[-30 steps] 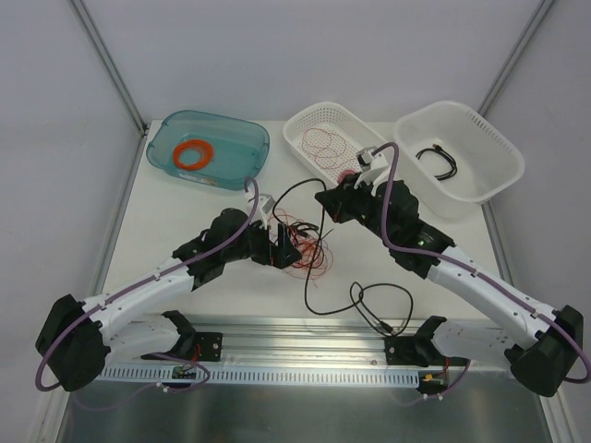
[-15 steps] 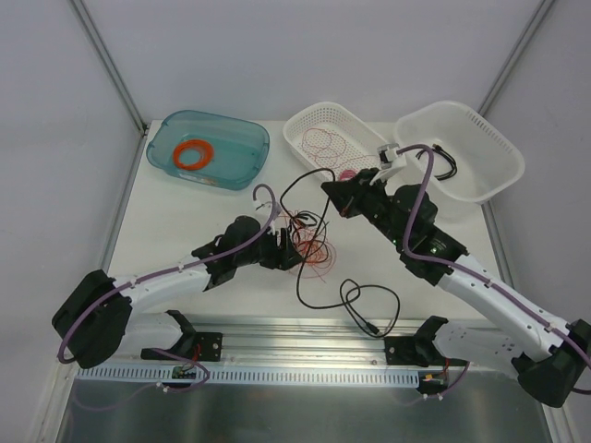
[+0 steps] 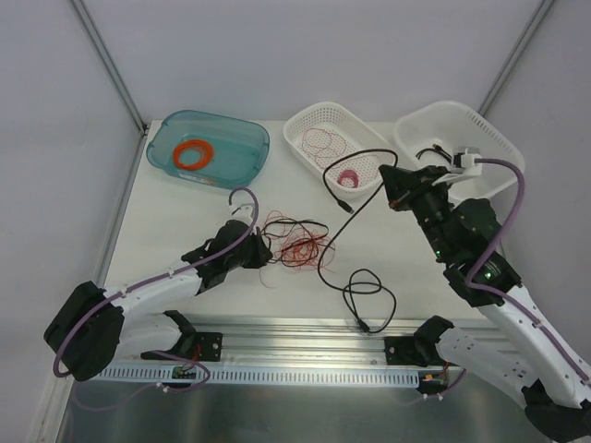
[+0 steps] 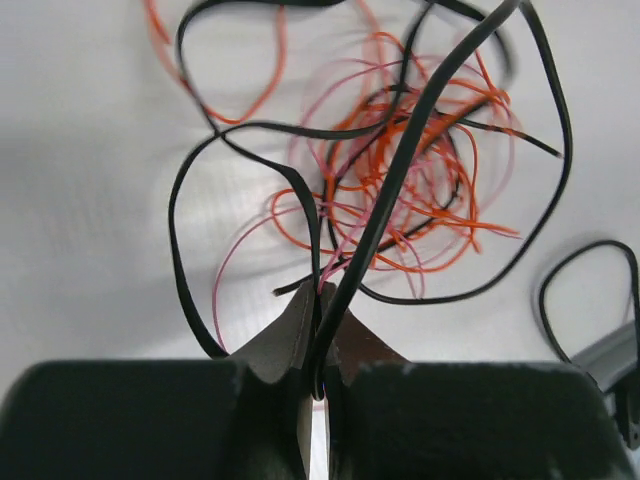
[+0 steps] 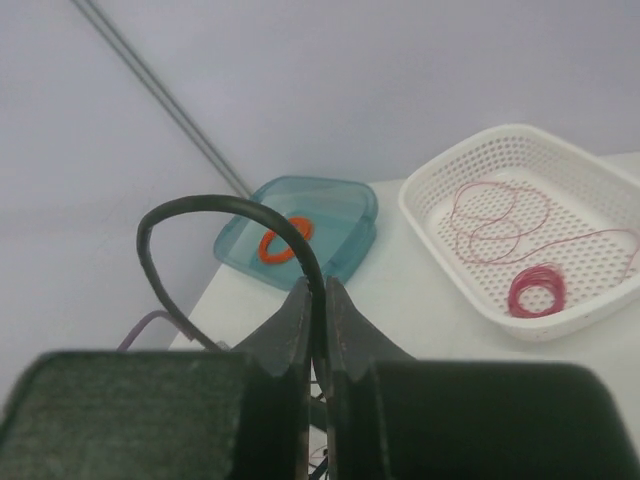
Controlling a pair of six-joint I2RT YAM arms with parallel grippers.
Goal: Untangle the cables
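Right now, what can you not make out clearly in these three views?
1. Left wrist view: the tangle of thin orange and red wires is blurred, so its crossings are unreadable.
2. Top view: the left claw, shut on a thin black wire, is too small to show its grip.
3. Right wrist view: the thick black cable disappears between the shut right claw; the rest is hidden behind it.

Three containers: one teal tub (image 3: 231,152) far left, two white baskets (image 3: 294,138) (image 3: 494,161) far right. One orange ring (image 3: 193,154). One pink coil (image 3: 348,177). Two robot arms (image 3: 157,281) (image 3: 480,268). One tangle of cables (image 3: 294,245), strands uncountable.
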